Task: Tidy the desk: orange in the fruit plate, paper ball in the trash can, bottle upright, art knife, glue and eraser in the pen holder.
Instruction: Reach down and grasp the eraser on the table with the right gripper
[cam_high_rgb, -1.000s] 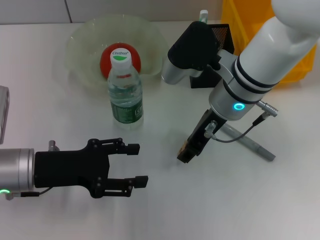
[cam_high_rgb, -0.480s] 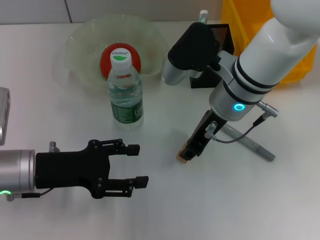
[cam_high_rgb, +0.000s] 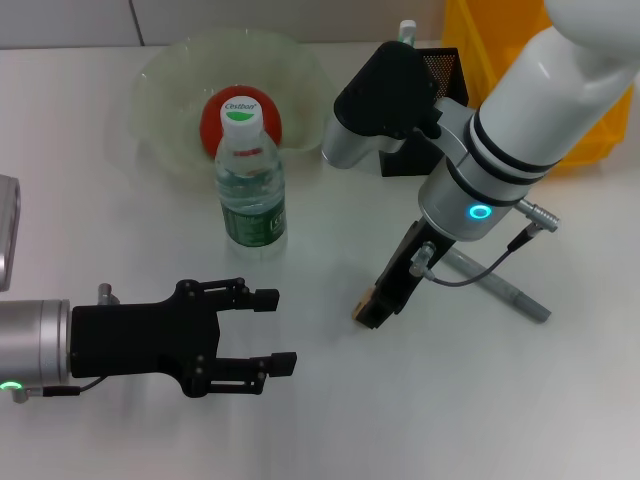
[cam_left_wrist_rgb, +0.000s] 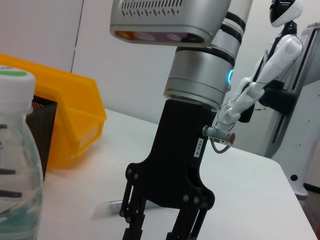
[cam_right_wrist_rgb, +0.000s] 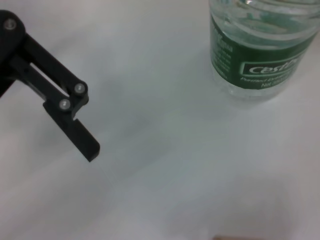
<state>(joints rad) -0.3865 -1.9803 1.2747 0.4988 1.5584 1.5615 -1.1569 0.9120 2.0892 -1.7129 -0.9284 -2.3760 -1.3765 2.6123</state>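
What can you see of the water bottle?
The bottle is clear plastic, with a white cap marked green on top and a green label. It looks full of water. It stands upright on the white desk, just in front of the glass fruit plate holding the orange. Neither pincer touches it.

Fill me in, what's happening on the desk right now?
The right gripper points down at the desk with a small tan thing, probably the eraser, between its fingers. The left gripper hovers open near the front of the desk, holding nothing. The bottle stands upright, the orange sits in the fruit plate, and a grey pen-like tool, perhaps the art knife, lies on the desk short of the pen holder.
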